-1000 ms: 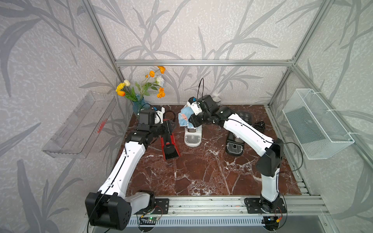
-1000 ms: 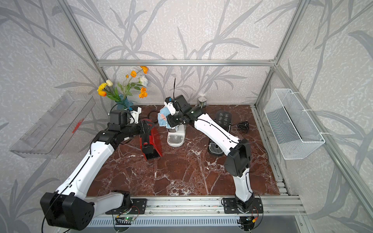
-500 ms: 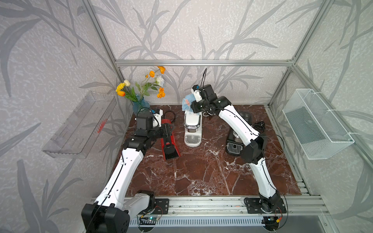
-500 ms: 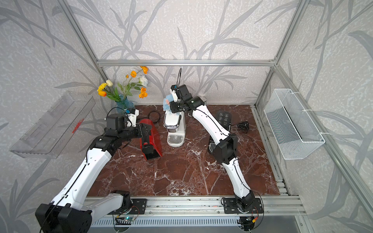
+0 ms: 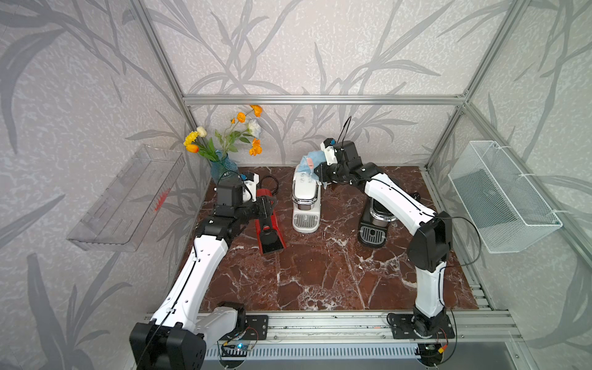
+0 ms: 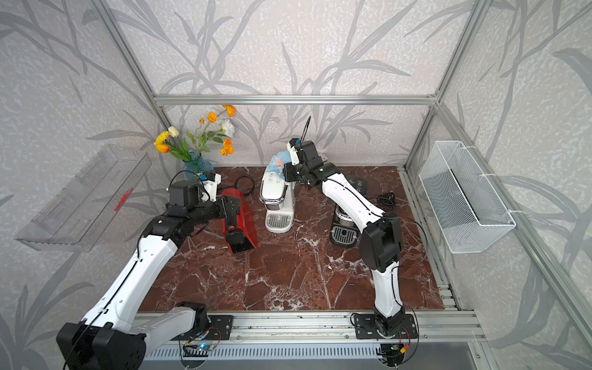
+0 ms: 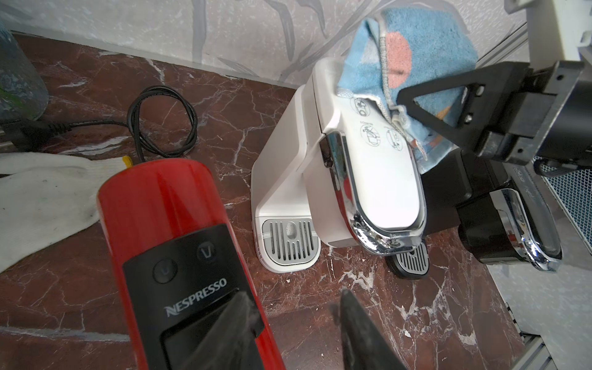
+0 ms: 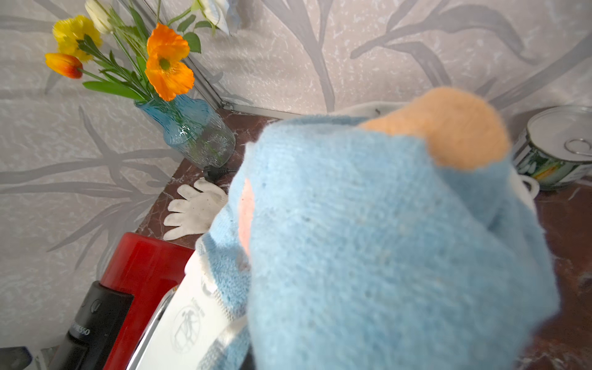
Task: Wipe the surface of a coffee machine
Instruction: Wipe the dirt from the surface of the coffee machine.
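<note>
The right gripper (image 5: 321,172), clamped on the cloth (image 5: 311,159), sits at the upper end of the white machine (image 5: 306,192), whose long top runs down-frame. The left gripper (image 7: 293,307) stands partly parted, seemingly empty.

The white coffee machine (image 5: 306,195) (image 6: 277,195) (image 7: 378,173) stands upright just beside the red Nespresso machine (image 5: 267,221) (image 7: 166,217), to its right in both top views. It has a chrome-trimmed head with printed pictograms and a grey slotted drip tray in front. The blue cloth (image 5: 312,161) (image 6: 278,161) (image 7: 426,54) (image 8: 384,240) is terry with pink and orange patches. It sits bunched on the rear of the machine's head, touching the lid and spilling over the side away from the red machine.
</note>
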